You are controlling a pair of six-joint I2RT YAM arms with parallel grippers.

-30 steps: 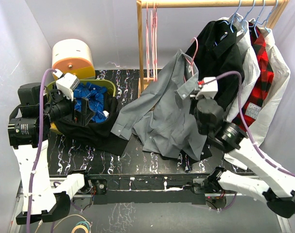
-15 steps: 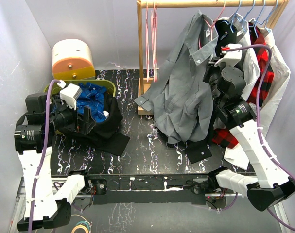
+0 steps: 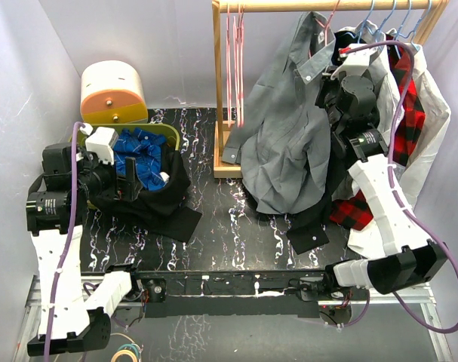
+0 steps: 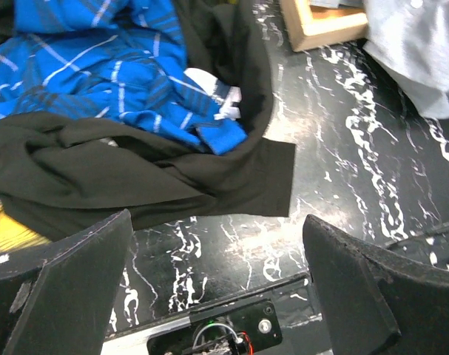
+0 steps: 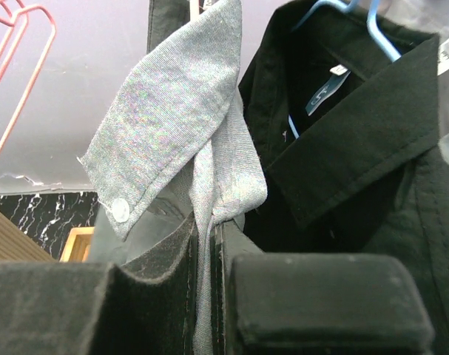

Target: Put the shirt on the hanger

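The grey shirt (image 3: 285, 136) hangs lifted in front of the wooden rack, its collar (image 3: 313, 45) up near the rod. A pink hanger hook (image 3: 333, 20) shows just above the collar; most of the rest of that hanger is hidden by fabric. My right gripper (image 3: 336, 64) is raised high and shut on the shirt; in the right wrist view the grey fabric (image 5: 180, 118) is pinched between the closed fingers of the gripper (image 5: 209, 233). My left gripper (image 3: 134, 177) is open and empty, high over the table at the basket; it also shows in the left wrist view (image 4: 217, 218).
A yellow-green basket (image 3: 168, 134) holds a bright blue garment (image 3: 142, 154) and a black one (image 4: 135, 170) spilling onto the table. A cream and orange cylinder (image 3: 112, 90) stands behind. Spare pink hangers (image 3: 234, 60), a black shirt (image 5: 342, 148), a red plaid (image 3: 402, 90) and white shirts hang on the rack.
My right arm has swung up and back, carrying the grey shirt from over the table to the rod. The left gripper has pulled back slightly to the left.
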